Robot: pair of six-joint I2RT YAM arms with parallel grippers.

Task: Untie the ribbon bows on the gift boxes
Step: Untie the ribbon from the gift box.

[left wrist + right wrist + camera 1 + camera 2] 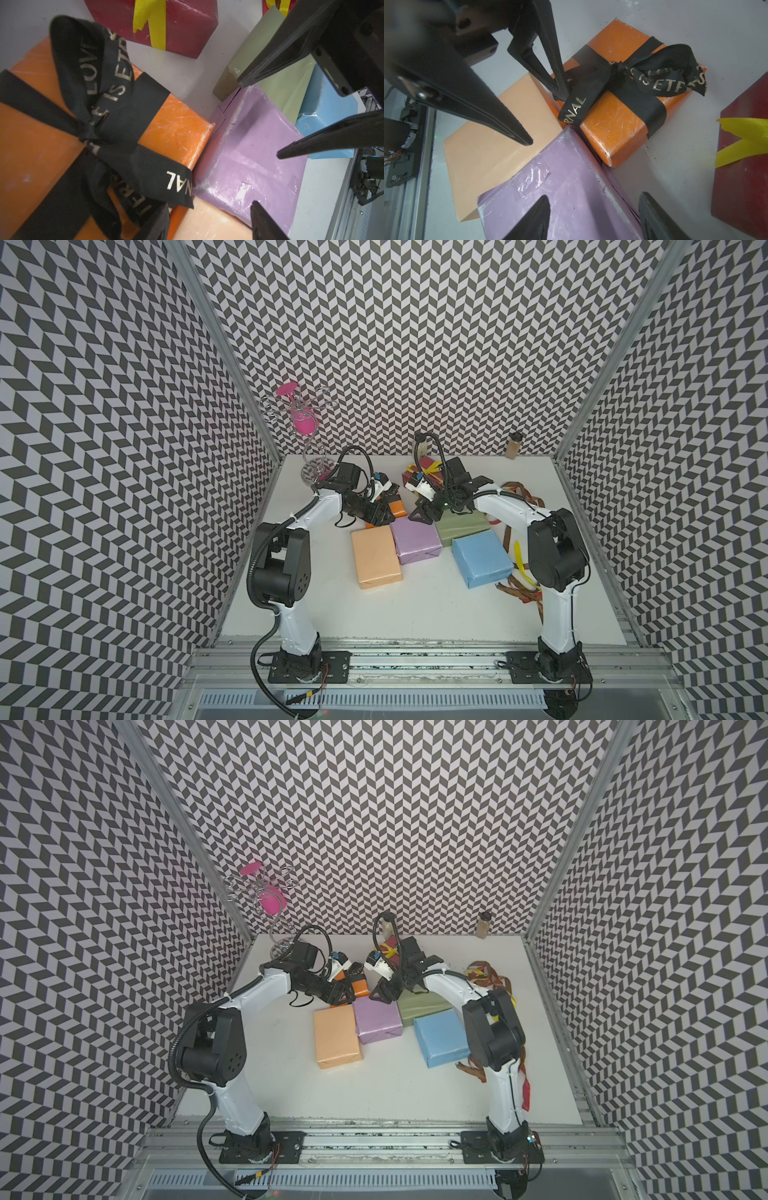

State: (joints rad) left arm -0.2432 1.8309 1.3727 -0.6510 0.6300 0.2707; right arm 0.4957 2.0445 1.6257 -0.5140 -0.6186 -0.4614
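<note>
We look down on a white table [415,614] with six wrapped boxes gathered from its middle towards the back. The peach box [376,558] and the blue box [482,558] lie nearest the arms' bases. The lilac box [417,540] sits between them, a little further back and touching the peach one. The green box [459,526] is just behind the blue. Further back, the orange box [612,128] has a corner against the lilac box, and the dark red box [187,27] lies slightly apart.

The left gripper [546,119] hangs where the peach and orange boxes meet. Its jaws are spread and grasp nothing, and one fingertip [560,89] is right at the bow's tail. The right gripper [258,119] hovers over the lilac box, jaws likewise apart and empty.

The black bow [99,116], with pale lettering, is tied on top of the orange box, its knot and loops intact. A yellow ribbon [154,27] crosses the dark red box. Loose ribbons [517,491] lie heaped on the table beside the right arm.
</note>
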